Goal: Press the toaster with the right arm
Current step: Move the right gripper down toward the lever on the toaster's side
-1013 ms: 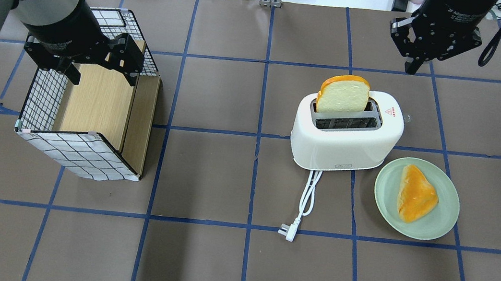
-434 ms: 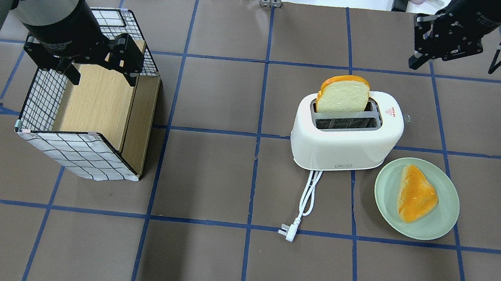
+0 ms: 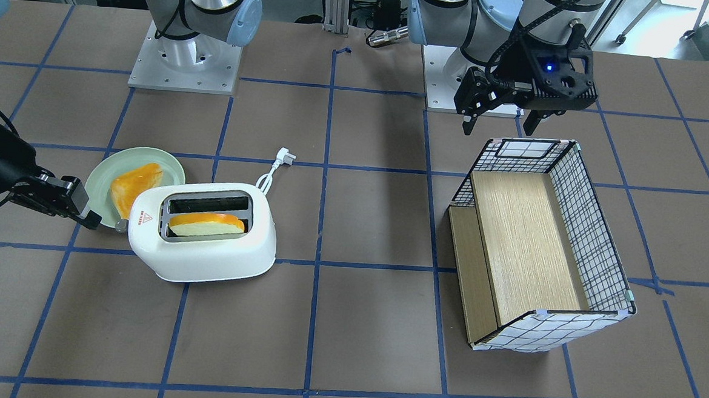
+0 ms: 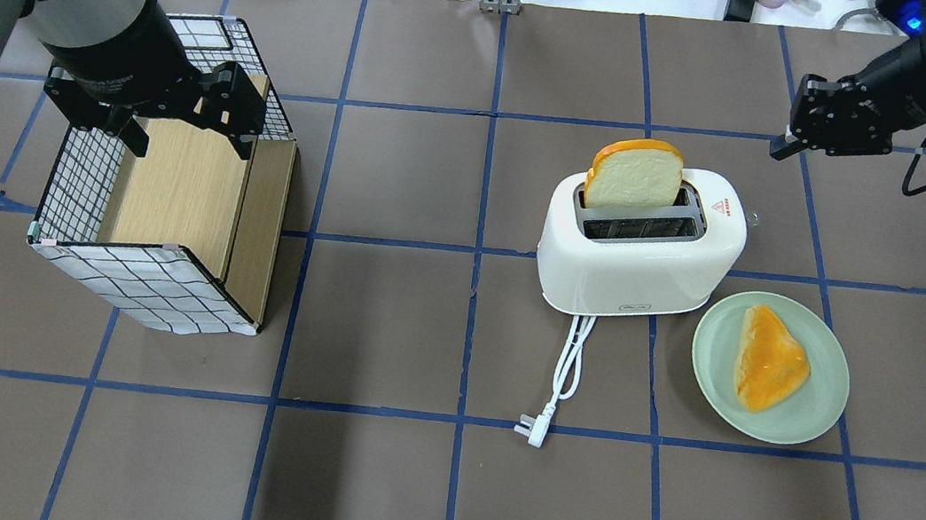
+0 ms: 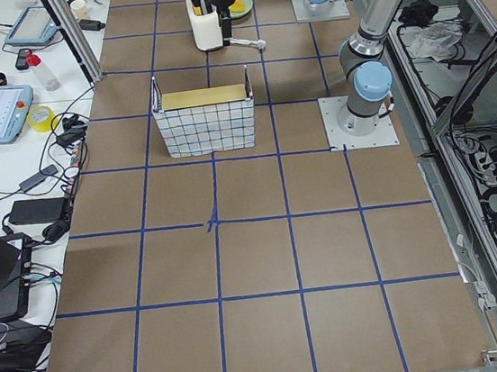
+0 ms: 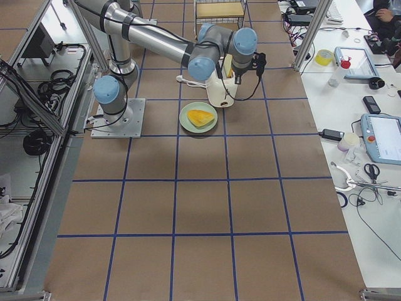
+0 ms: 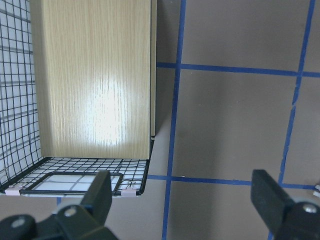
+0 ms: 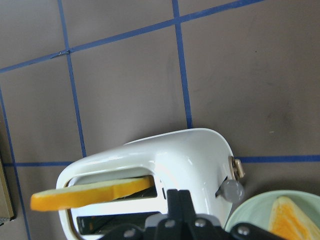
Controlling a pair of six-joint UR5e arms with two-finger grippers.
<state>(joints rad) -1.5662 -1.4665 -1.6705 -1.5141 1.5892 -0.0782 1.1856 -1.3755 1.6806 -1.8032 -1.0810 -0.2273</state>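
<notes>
The white toaster (image 4: 638, 256) stands right of the table's middle, with a bread slice (image 4: 635, 175) upright in its far slot. It also shows in the front view (image 3: 206, 252) and the right wrist view (image 8: 185, 155). Its grey lever knob (image 8: 231, 190) sticks out of the end that carries the red triangle sticker. My right gripper (image 4: 787, 146) is shut and empty. It is tilted sideways, beyond that end of the toaster and apart from it; its tips (image 3: 89, 218) lie close to the knob (image 3: 121, 226). My left gripper (image 4: 188, 136) is open and empty over the wire basket.
A green plate (image 4: 823, 379) with an orange bread piece (image 4: 768, 358) lies right of the toaster, touching close to it. The toaster's white cord and plug (image 4: 530, 430) trail toward the robot. A wire basket (image 4: 146, 285) with a wooden insert stands at the left.
My right arm has swung outward and tilted the shut gripper from pointing down to a slight slant, its tip now lower and nearer the toaster's end. The left arm has not moved.
</notes>
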